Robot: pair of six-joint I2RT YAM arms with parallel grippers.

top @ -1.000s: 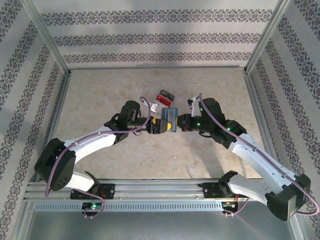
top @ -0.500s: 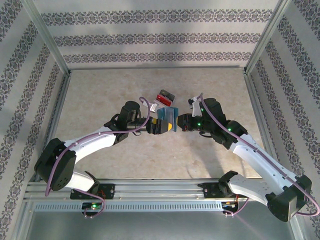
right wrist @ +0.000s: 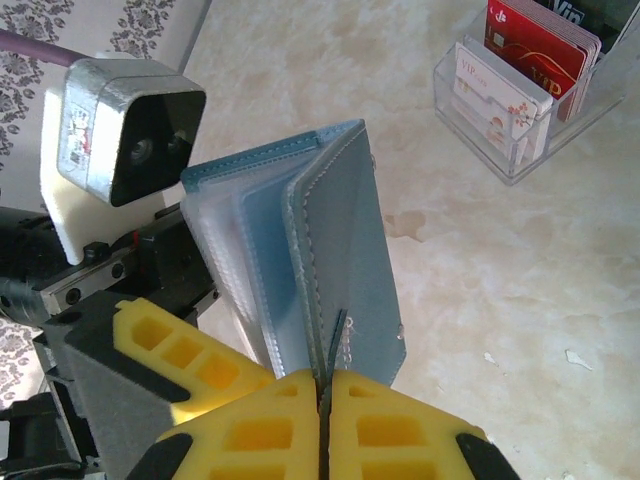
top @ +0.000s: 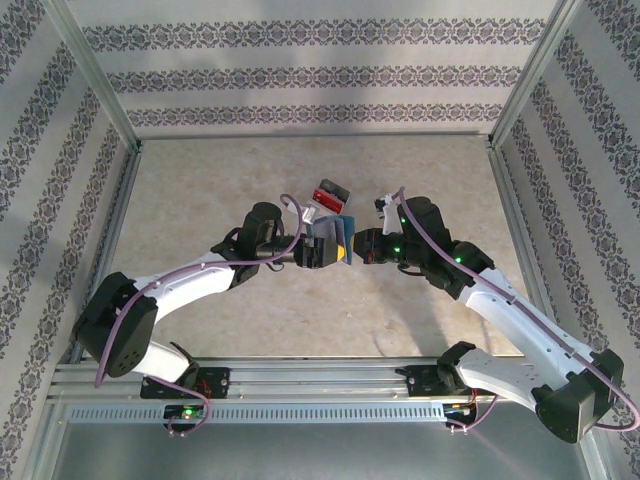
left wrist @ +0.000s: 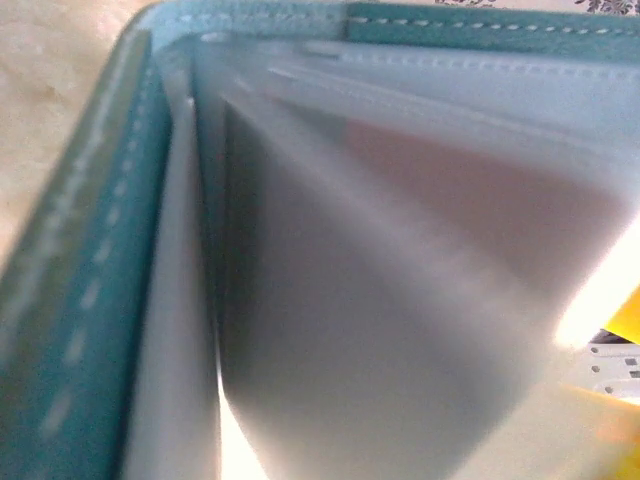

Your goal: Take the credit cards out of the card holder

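We note the right gripper (right wrist: pixel 322 390) stays clamped on the holder (right wrist: pixel 345 250). The left gripper (top: pixel 324 250), jaws spread and empty, has advanced among its sleeves (left wrist: pixel 400 300); card extraction should follow.

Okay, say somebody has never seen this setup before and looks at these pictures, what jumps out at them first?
First, the teal card holder at the middle of the table, fanned open so its clear sleeves show, with the right gripper and its yellow fingers shut on the edge of the cover. Next, the clear box of red and white cards, standing on the marble-look tabletop just beyond the holder.
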